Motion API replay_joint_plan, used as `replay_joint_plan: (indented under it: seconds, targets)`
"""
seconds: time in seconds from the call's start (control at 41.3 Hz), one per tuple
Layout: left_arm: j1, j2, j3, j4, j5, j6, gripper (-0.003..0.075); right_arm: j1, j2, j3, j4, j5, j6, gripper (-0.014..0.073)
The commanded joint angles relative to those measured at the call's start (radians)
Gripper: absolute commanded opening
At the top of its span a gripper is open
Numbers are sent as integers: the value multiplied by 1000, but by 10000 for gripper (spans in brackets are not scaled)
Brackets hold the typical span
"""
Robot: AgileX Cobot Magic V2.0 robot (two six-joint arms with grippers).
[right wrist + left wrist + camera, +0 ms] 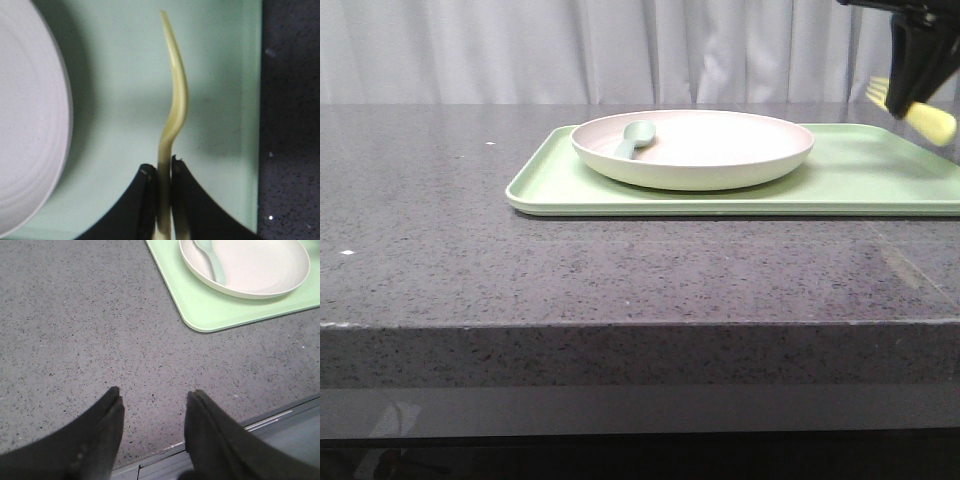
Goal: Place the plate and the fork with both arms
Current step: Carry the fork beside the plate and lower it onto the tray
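Note:
The pinkish-cream plate (720,150) rests on the light-green tray (880,185), with a pale grey-green spoon (632,137) lying in it. High at the right edge of the front view, my right gripper (912,92) is shut on the yellow fork (930,120), holding it in the air above the tray's right part. In the right wrist view the fork (174,105) sticks out from between the closed fingers (145,200), over the tray (120,75) beside the plate (30,125). My left gripper (154,399) is open and empty above bare counter, short of the tray's corner (200,315).
The grey speckled counter (470,260) carries the tray. Its front edge runs close under the left gripper. White curtains hang behind. The plate (250,267) and the spoon (212,260) also appear in the left wrist view.

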Motion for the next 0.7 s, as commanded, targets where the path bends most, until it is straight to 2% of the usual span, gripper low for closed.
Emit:
replay_joint_plan:
  seconds: [0.0, 0.17, 0.267, 0.557, 0.678]
  targets:
    - [-8, -2, -23, -3, -64, -8, 302, -62, -62, 23, 150, -16, -107, 88]
    - [-8, -2, -23, -3, -64, -8, 302, -123, -56, 86, 325, -44, -262, 88]
    - [-8, -2, -23, -3, -64, -8, 302, -131, -38, 95, 380, -50, -315, 88]
    - [-8, -2, -23, -3, -64, -8, 302, -130, 31, 93, 423, -99, -320, 93]
    - [-8, -2, -23, -3, -64, -8, 302, -130, 32, 93, 401, -101, -320, 156]
